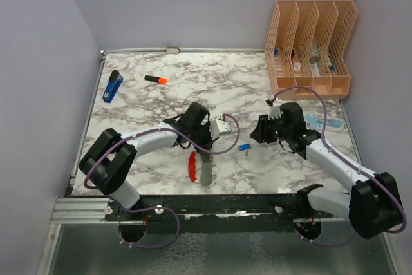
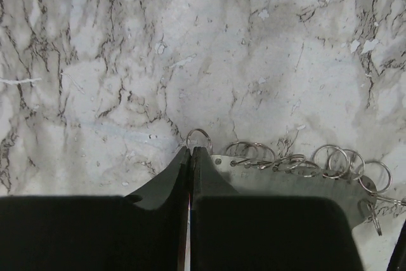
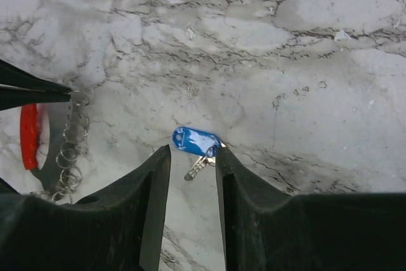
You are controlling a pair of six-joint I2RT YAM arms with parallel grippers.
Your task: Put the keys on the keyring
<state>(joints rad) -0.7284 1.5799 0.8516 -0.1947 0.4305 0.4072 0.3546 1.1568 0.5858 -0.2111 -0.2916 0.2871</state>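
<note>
The keyring [image 1: 192, 166] lies near the table's front edge, a red crescent [image 3: 28, 135] joined to a grey metal plate [image 2: 298, 185] strung with several small split rings [image 2: 331, 160]. My left gripper [image 1: 206, 151] is shut, its tips [image 2: 190, 151] pinching the end ring [image 2: 200, 138] of that row. A key with a bright blue head [image 3: 195, 141] lies to the right of the keyring [image 1: 244, 147]. My right gripper [image 3: 193, 152] hangs open just over it. The silvery blade [image 3: 197, 167] lies between the fingers, and the blue head is just past the tips.
An orange slotted file organiser [image 1: 309, 48] stands at the back right. A dark-blue stapler-like object [image 1: 112, 85] and an orange-and-black marker [image 1: 156, 80] lie at the back left. A pale blue patterned item [image 1: 316, 120] sits beside my right arm. Purple walls close in on three sides.
</note>
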